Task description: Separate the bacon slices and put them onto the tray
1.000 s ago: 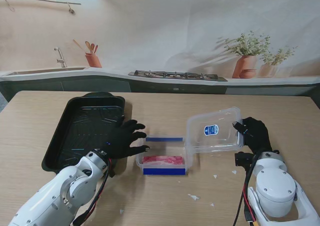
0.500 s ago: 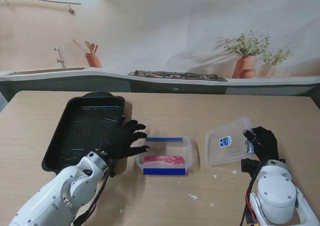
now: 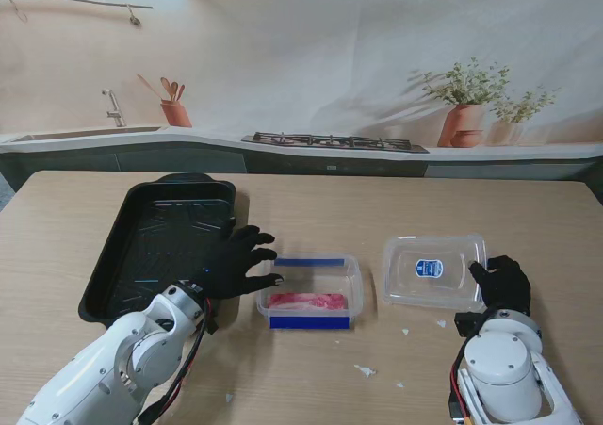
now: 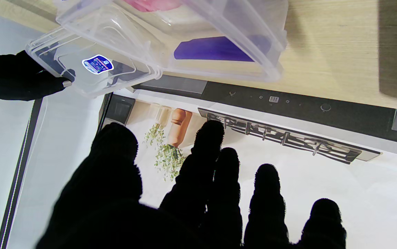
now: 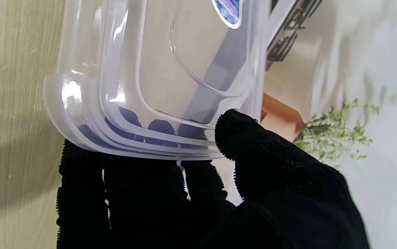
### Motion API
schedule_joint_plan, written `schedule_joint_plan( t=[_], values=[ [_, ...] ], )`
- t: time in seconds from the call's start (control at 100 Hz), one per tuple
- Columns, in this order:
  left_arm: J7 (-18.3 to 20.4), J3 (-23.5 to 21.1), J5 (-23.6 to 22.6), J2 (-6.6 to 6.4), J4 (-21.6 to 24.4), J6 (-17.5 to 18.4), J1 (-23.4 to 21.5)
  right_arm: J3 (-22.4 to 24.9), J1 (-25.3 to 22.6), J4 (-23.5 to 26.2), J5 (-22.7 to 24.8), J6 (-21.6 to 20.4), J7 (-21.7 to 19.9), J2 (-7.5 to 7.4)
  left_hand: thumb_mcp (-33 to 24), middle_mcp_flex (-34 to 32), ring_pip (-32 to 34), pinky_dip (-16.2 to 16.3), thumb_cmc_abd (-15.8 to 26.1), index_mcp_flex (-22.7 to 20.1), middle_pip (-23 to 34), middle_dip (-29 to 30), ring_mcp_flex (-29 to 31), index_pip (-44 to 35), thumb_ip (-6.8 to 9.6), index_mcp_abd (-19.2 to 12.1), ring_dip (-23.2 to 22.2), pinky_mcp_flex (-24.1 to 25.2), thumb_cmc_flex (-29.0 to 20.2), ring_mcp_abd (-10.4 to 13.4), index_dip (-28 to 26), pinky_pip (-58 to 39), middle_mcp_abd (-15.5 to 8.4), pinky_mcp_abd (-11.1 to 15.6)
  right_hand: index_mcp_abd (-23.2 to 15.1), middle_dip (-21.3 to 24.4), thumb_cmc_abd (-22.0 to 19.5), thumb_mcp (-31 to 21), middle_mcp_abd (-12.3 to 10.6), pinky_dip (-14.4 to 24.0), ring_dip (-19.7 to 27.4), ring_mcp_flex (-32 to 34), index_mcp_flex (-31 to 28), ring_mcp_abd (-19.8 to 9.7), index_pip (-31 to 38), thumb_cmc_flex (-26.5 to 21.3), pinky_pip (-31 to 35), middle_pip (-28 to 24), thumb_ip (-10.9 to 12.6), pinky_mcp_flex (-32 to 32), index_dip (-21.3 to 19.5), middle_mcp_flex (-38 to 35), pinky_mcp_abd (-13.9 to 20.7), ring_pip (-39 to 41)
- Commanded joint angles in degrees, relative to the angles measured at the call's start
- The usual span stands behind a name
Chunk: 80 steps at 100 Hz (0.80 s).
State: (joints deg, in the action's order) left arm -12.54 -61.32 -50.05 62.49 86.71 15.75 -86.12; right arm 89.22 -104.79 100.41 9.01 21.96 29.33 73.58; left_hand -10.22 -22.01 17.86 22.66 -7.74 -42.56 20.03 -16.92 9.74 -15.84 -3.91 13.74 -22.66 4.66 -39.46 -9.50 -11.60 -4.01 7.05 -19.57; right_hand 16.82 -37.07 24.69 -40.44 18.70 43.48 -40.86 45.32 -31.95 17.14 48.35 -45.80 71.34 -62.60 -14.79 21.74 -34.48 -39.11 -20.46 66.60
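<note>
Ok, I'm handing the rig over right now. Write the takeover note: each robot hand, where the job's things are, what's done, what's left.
Right robot hand: opening on the clear lid, thumb over one edge, fingers under; lid is right of the container, low over or on the table, not released.
Left robot hand: open, fingers spread, at the left end of the container, between it and the tray.
Bacon: in the open container, untouched.
Black tray: far left, no bacon on it.
Done: lid off.
Left: release the lid, lift out slices, lay them apart on the tray.
</note>
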Motion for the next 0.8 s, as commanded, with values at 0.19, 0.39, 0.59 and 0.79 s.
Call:
schedule_joint_plan(
  t=[0.19, 0.39, 0.59, 0.79],
  values=[
    [1.3, 0.2, 0.0, 0.02, 0.2, -0.2, 0.0, -0.5, -0.4, -0.9, 1.1, -0.2, -1.6, -0.19, 1.5, 1.6, -0.3, 0.3, 1.9, 0.0, -0.1, 0.5, -2.0, 0.8, 1.96, 0.7, -1.1, 0.8, -0.5, 0.2, 0.3, 0.6, 0.1, -0.3, -3.6, 7.7, -4.9, -1.7, -2.5, -7.7, 10.0, -16.7, 3.5, 0.9, -19.6, 0.6, -9.4, 6.2, 9.1, -13.1, 0.1, 14.8, 8.0, -12.5],
    [1.5, 0.2, -0.1, -0.01, 0.4, -0.2, -0.1, -0.7, -0.2, -1.4, 1.3, 0.3, -1.6, -0.19, 1.5, 1.8, -0.3, 0.4, 1.8, 0.2, -0.2, 0.5, -2.0, 0.8, 1.96, 0.7, -1.1, 0.8, -0.6, 0.2, 0.3, 0.6, 0.0, -0.3, -3.5, 15.2, -5.7, 0.5, -6.1, -8.5, 16.1, -29.4, 10.4, -4.4, -28.3, 0.9, -16.3, 15.8, 9.4, -19.6, 2.1, 25.7, 12.8, -25.6],
    [1.6, 0.2, -0.1, -0.03, 0.4, -0.2, -0.1, -0.8, -0.5, -1.1, 2.0, 1.1, -2.9, -0.52, 1.5, 1.7, -0.3, 0.4, 1.9, 0.2, -0.1, 0.5, -2.0, 0.8, 1.96, 0.6, -1.1, 0.8, -0.5, 0.2, 0.3, 0.6, -0.1, -0.2, -2.9, 21.2, -5.0, 2.6, -8.6, -11.0, 22.3, -38.5, 15.7, -9.7, -34.6, 2.8, -29.8, 29.0, 9.4, -24.0, 5.4, 29.5, 16.6, -37.4],
    [1.6, 0.1, -0.1, -0.03, 0.4, -0.2, -0.1, -1.0, -0.6, -1.4, 3.2, 0.9, -3.8, -0.91, 1.6, 1.8, -0.3, 0.4, 1.9, 0.2, -0.1, 0.6, -2.0, 0.8, 1.96, 0.6, -1.1, 0.8, -0.5, 0.2, 0.3, 0.5, 0.0, -0.2, -3.9, 26.2, -3.7, 3.8, -10.6, -11.8, 29.0, -38.8, 18.9, -13.0, -36.7, 6.2, -41.9, 43.3, 8.8, -25.6, 7.7, 29.3, 18.6, -51.1]
  ],
)
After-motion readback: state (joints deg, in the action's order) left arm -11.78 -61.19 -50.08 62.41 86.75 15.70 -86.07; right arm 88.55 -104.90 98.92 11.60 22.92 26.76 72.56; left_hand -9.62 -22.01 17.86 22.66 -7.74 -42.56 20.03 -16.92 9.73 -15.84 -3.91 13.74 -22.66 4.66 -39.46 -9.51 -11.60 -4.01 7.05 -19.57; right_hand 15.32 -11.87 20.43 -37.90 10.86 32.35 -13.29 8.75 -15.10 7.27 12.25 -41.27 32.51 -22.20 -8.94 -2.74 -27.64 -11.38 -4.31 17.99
